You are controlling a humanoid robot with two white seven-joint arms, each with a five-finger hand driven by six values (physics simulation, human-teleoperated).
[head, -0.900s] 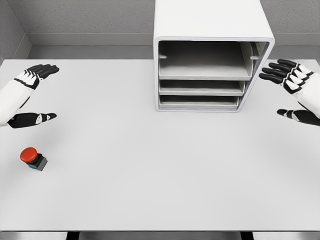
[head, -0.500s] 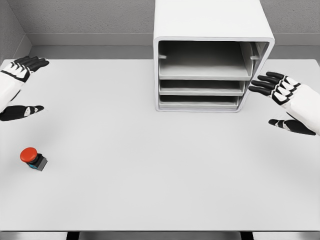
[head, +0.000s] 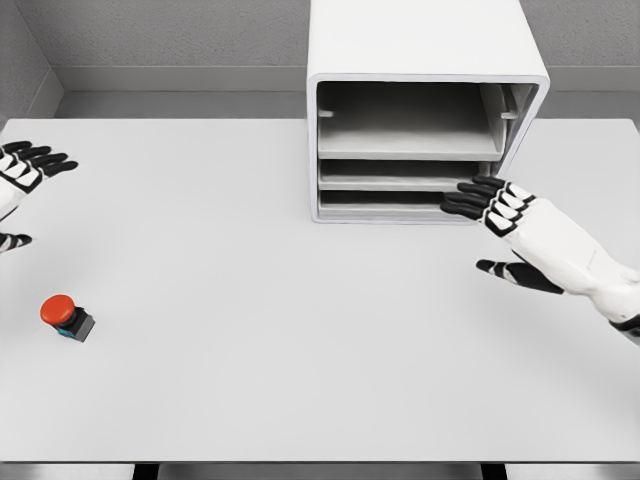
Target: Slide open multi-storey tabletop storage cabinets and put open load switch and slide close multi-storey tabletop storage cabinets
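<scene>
The left hand [head: 18, 178] is cut off by the picture's left edge, its palm mostly hidden. The cabinet [head: 425, 40] top runs past the upper edge. The right hand [head: 505, 225] perhaps touches its lowest drawer.

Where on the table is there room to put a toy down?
The big bare middle of the table, between the red button switch at the left and the right hand, is free. It is crowded in front of the cabinet, where that open hand reaches; the left hand sits at the left edge.

White table [head: 300, 380] — grey walls [head: 180, 35]
</scene>
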